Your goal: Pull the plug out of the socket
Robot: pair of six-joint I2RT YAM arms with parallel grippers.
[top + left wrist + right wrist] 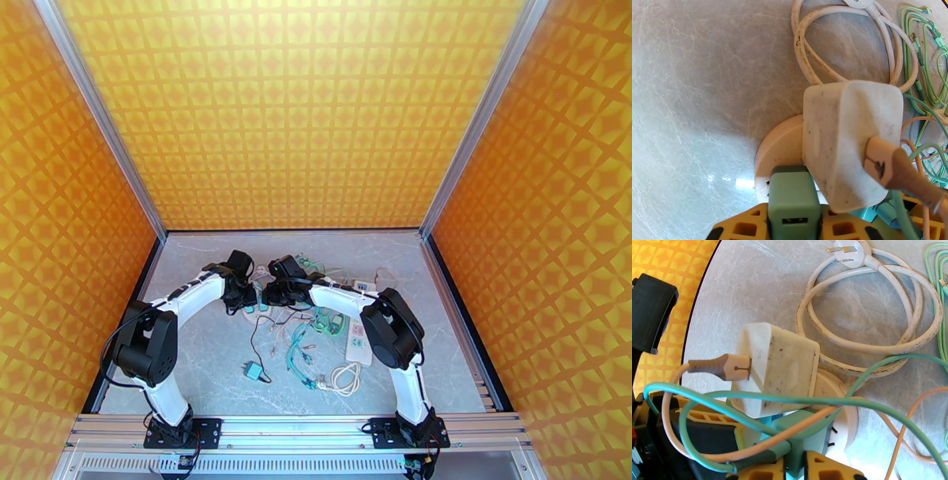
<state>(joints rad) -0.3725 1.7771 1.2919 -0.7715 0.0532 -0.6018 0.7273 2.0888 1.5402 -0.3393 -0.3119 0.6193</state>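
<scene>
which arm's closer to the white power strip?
Right. The right arm has its elbow right beside the white power strip; the left arm stands well off to its left, across the cable tangle.

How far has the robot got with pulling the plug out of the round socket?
Done: the left pincer is shut on the green plug. In hand: that plug sits against the round white socket, so it looks not yet free. The right pincer is right beside them; I can't tell what it grips. Left: pulling the green plug clear. The white charger is plugged in too.
</scene>
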